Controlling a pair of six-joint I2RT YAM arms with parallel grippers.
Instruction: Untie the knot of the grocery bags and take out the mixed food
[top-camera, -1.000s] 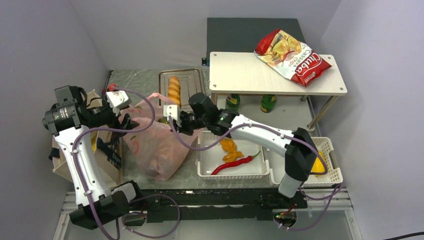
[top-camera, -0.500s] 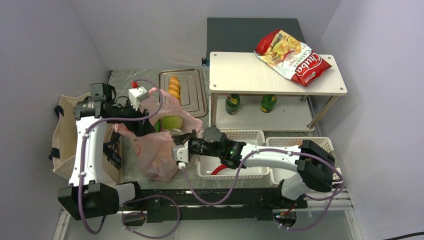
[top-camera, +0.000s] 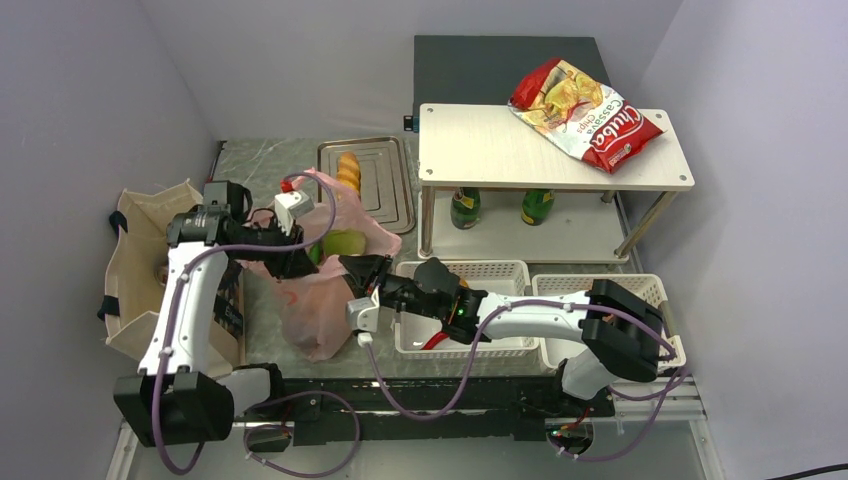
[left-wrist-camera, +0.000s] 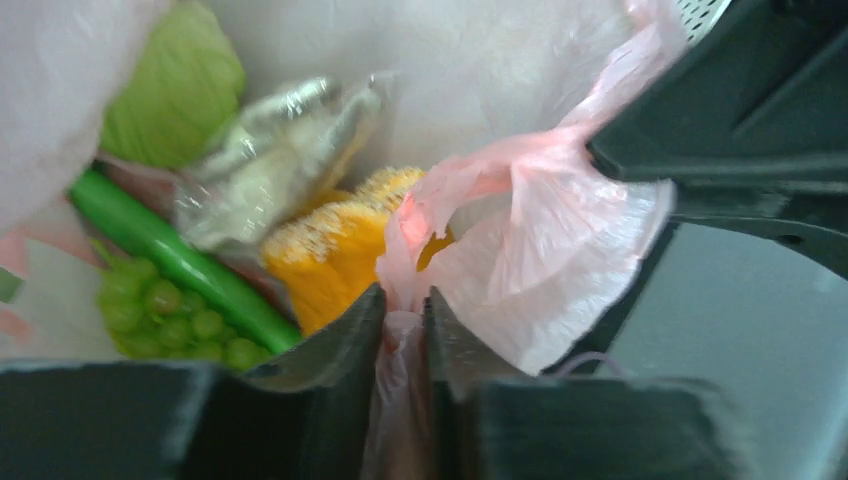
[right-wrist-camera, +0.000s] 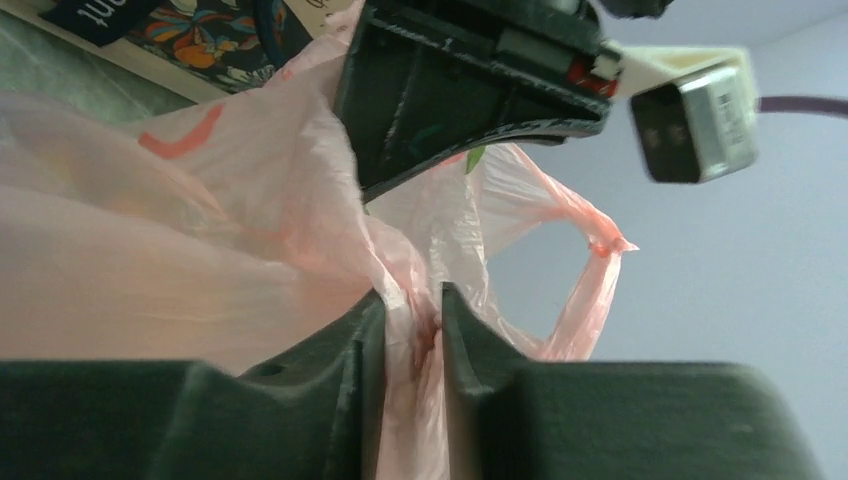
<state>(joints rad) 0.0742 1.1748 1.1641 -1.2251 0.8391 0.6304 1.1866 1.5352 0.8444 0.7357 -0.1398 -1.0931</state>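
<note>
The pink plastic grocery bag (top-camera: 318, 305) stands with its mouth pulled wide, and the beige tote (top-camera: 135, 262) lies to its left. My left gripper (top-camera: 298, 264) is shut on the bag's left rim; film is pinched between its jaws (left-wrist-camera: 403, 296). My right gripper (top-camera: 362, 272) is shut on the opposite rim (right-wrist-camera: 412, 298). One loop handle (right-wrist-camera: 590, 268) hangs free. Inside the bag lie green cabbage (left-wrist-camera: 172, 95), a long green vegetable (left-wrist-camera: 165, 255), green grapes (left-wrist-camera: 165, 312), a yellow snack bag (left-wrist-camera: 325, 250) and a shiny clear packet (left-wrist-camera: 270, 160).
A metal tray (top-camera: 385, 190) behind the bag holds a baguette (top-camera: 348, 175). The white shelf (top-camera: 500, 150) carries a red Cassava chips bag (top-camera: 585, 110), with green bottles (top-camera: 465, 205) beneath. Two white baskets (top-camera: 510, 270) sit under my right arm, one with a red chili (top-camera: 435, 342).
My left gripper has moved in and shut on the bag's left rim. My right arm turned its gripper at the bag's right side and now clamps the right rim.
</note>
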